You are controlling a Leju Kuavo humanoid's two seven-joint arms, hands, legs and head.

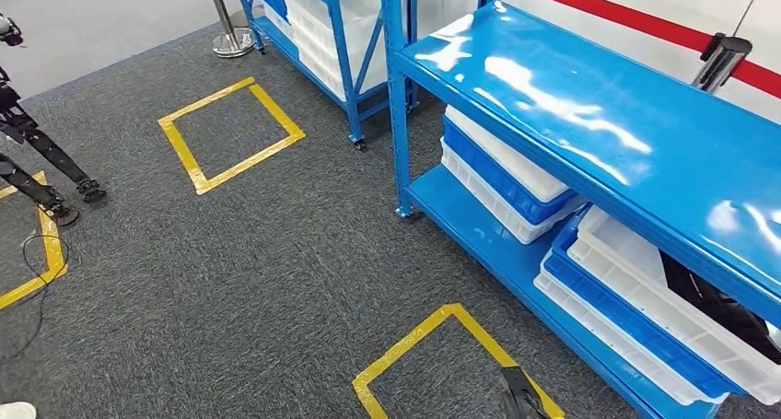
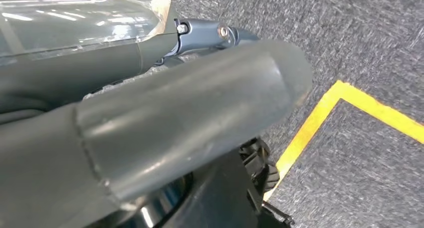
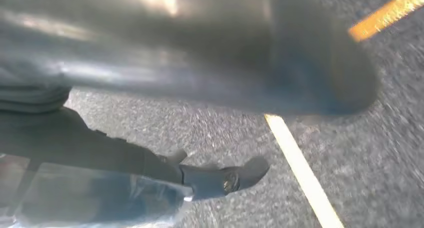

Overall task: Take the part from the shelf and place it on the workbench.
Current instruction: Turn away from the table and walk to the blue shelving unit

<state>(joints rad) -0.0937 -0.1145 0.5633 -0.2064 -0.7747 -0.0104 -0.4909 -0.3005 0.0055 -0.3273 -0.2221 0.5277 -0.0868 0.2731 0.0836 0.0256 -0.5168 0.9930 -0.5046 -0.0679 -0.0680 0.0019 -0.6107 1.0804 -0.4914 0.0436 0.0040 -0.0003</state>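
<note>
1. Took the blue shelf (image 1: 589,115) as reference. Found its glossy top tier bare, and stacked white and blue bins on the tier beneath.
2. Spotted a dark object (image 1: 709,304) in the white bin (image 1: 645,290) at the shelf's near end, half hidden under the top tier's edge. Judged it the likely part, though too shadowed to identify. Presumably binned there so that it can be drawn out from the shelf's open front.
3. Found the left hand (image 2: 190,123) hanging over carpet on the aisle side of the shelf, thumb and fingers extended and apart, nothing in its grasp.
4. Found the right hand (image 3: 200,87) hanging likewise, the picture blurred. Made out carpet between the thumb and one dark finger, and no object held, so recorded it as empty with fingers apart.
5. Noted a yellow taped square (image 1: 405,343) on the carpet just in front of the shelf's near end. Judged it a standing mark, placed to bring the bin within reach.
6. Judged the task barely begun: part not yet taken, both arms down at the sides, probably to stay off the shelf posts during the approach.
7. Flagged the low top tier as the main risk: little headroom above the bin for a reaching hand.
</note>
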